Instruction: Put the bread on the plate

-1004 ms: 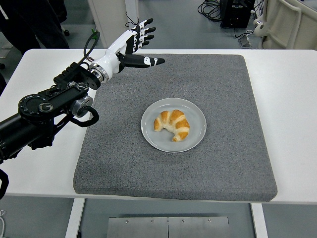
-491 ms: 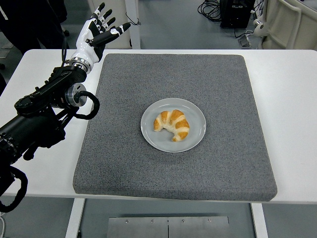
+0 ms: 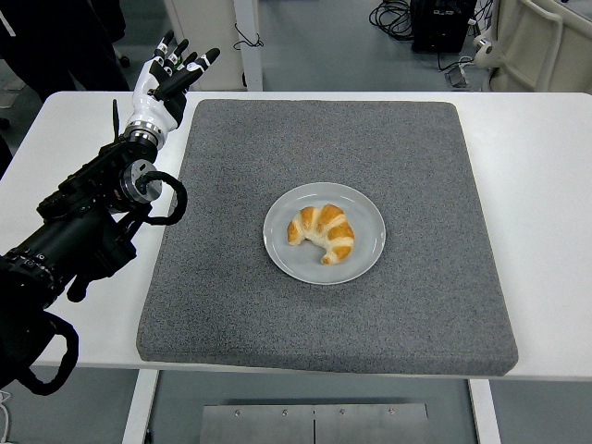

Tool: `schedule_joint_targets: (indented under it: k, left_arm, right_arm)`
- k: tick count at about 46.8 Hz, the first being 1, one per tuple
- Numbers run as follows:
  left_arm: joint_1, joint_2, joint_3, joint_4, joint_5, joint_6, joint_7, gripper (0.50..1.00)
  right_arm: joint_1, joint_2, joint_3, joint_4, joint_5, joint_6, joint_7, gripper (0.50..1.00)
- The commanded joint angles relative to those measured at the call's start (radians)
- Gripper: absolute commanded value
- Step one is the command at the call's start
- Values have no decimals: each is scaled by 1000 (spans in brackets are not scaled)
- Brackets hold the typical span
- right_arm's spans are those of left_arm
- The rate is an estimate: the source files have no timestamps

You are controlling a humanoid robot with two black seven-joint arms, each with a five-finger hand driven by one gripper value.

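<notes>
A golden croissant [image 3: 321, 233] lies on the round grey plate [image 3: 365, 264] in the middle of the dark grey mat [image 3: 324, 231]. My left hand [image 3: 167, 77] is raised over the table's far left corner, well away from the plate, fingers spread and holding nothing. Its black arm [image 3: 88, 222] runs along the table's left side. The right arm does not show.
The white table [image 3: 546, 185] shows on both sides of the mat. Behind it stand a white post [image 3: 246, 42], cables and equipment on the floor, and a dark-clothed person [image 3: 55, 42] at the top left.
My left hand has swung from over the mat's far left corner back and to the left, off the mat, staying level. The croissant and plate have not moved.
</notes>
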Motion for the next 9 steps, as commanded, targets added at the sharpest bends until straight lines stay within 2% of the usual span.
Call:
schedule_joint_targets:
  k: [1, 9]
  left_arm:
    - [1, 0, -1, 13, -11, -21, 0, 963]
    - [1, 3, -3, 25, -39, -30, 19, 963]
  right_arm:
    - [-1, 0, -3, -1, 0, 0, 0, 1000]
    - [-3, 0, -3, -3, 0, 2, 0, 1000]
